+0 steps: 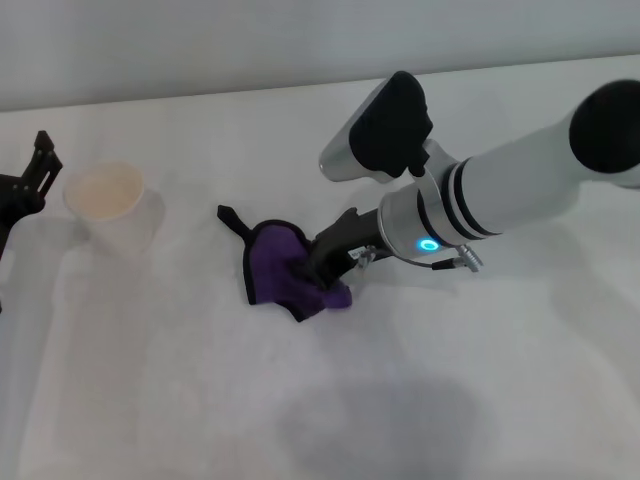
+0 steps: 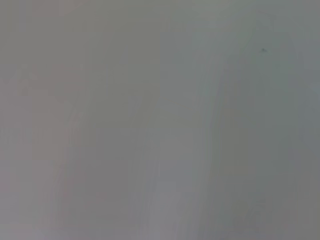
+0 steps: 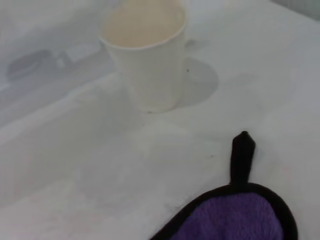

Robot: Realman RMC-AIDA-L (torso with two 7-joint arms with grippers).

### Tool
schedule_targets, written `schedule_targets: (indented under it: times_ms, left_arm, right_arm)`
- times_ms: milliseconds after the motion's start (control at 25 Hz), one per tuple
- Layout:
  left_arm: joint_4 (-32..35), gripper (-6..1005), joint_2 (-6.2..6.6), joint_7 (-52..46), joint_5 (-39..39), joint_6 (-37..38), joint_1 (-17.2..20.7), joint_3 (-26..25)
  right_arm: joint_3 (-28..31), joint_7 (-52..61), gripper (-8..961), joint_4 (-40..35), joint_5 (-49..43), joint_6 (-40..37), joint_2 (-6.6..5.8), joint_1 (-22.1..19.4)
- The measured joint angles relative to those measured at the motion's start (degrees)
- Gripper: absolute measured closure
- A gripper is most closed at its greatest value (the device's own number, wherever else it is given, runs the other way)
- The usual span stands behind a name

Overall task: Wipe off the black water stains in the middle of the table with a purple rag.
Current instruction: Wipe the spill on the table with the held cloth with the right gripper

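The purple rag (image 1: 285, 268) with black trim lies bunched in the middle of the white table (image 1: 180, 400). My right gripper (image 1: 322, 266) reaches down from the right and is shut on the rag's right side, pressing it onto the tabletop. In the right wrist view the rag's edge (image 3: 237, 215) and its black hanging loop (image 3: 242, 155) show, but none of that arm's own fingers. The black water stains are hidden. My left gripper (image 1: 38, 175) is parked at the far left edge, open and holding nothing. The left wrist view shows only a plain grey surface.
A white paper cup (image 1: 108, 205) stands upright to the left of the rag, near the left gripper; the right wrist view shows the cup (image 3: 145, 55) beyond the rag. The right arm's white forearm (image 1: 520, 170) spans the table's right side.
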Motion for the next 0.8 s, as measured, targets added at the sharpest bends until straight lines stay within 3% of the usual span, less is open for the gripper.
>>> schedule_targets:
  times_ms: [200, 400, 640, 800]
  left_arm:
    - [0.05, 107, 0.01, -0.02, 0.00, -0.09, 0.01, 0.00]
    - [0.04, 108, 0.03, -0.04, 0.00, -0.12, 0.02, 0.00]
    - [0.04, 108, 0.04, -0.17, -0.07, 0.19, -0.17, 0.00]
    - [0.04, 108, 0.04, -0.17, -0.10, -0.18, -0.79, 0.00]
  right_arm:
    - [-0.39, -0.72, 827, 1.40, -0.08, -5.95, -0.08, -0.70]
    - [3.46, -0.75, 827, 5.51, -0.04, -11.40, -0.43, -0.70]
    - [4.64, -2.35, 826, 6.05, 0.57, -8.58, -0.16, 0.09]
    - [-0.91, -2.98, 826, 4.46, 5.66, -5.60, -0.02, 0.87]
